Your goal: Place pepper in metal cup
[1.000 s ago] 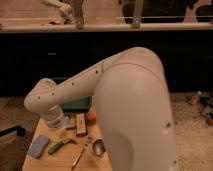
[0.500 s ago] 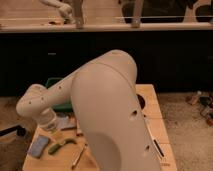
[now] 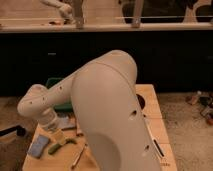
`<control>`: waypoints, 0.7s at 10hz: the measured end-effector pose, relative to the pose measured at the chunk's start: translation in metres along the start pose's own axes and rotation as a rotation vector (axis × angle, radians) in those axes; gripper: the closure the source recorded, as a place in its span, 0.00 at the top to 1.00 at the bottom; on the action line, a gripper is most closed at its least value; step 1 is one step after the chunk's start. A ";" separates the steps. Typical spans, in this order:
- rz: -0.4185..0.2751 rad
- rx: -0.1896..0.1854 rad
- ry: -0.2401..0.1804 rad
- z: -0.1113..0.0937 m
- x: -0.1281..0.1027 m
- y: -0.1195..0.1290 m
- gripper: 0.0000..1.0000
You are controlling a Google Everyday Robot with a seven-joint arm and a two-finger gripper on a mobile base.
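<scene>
White arm (image 3: 107, 115) casing fills less of the view than it does a second ago. The elbow is swinging out to the left and the upper arm now blocks the middle of the wooden table (image 3: 151, 109). The gripper (image 3: 54, 132) is lower than before and hangs over the table's left part, just behind the pepper (image 3: 61, 146). Its jaws stand wide and nothing is between them.

The pepper lies flat and free on the wood, in the same spot as a second ago. A blue pad (image 3: 37, 146) sits just to its left and a metal utensil (image 3: 80, 156) is near on its right.

The metal cup showed a second ago a little to the right of the pepper. It is now hidden behind the arm, so I cannot tell from this moment where it stands.

My judgement is that the arm is closing in for the pick and the grasp is not yet made. The last descent needs to bring the spread jaws across the pepper's slim body. The nearby pad and utensil leave little room for error.
</scene>
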State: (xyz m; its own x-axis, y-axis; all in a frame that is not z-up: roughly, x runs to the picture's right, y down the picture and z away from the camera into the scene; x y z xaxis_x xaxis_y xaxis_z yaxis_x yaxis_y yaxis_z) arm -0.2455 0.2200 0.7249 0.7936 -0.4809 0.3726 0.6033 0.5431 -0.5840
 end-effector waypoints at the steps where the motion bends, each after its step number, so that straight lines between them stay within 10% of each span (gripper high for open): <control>1: 0.000 0.001 -0.002 0.001 0.000 0.001 0.80; 7: 0.097 0.013 -0.186 0.052 0.017 0.011 0.80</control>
State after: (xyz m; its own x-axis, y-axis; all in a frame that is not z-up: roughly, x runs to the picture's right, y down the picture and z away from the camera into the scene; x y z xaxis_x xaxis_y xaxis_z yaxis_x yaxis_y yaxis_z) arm -0.2214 0.2532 0.7624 0.8483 -0.2907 0.4425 0.5230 0.5904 -0.6148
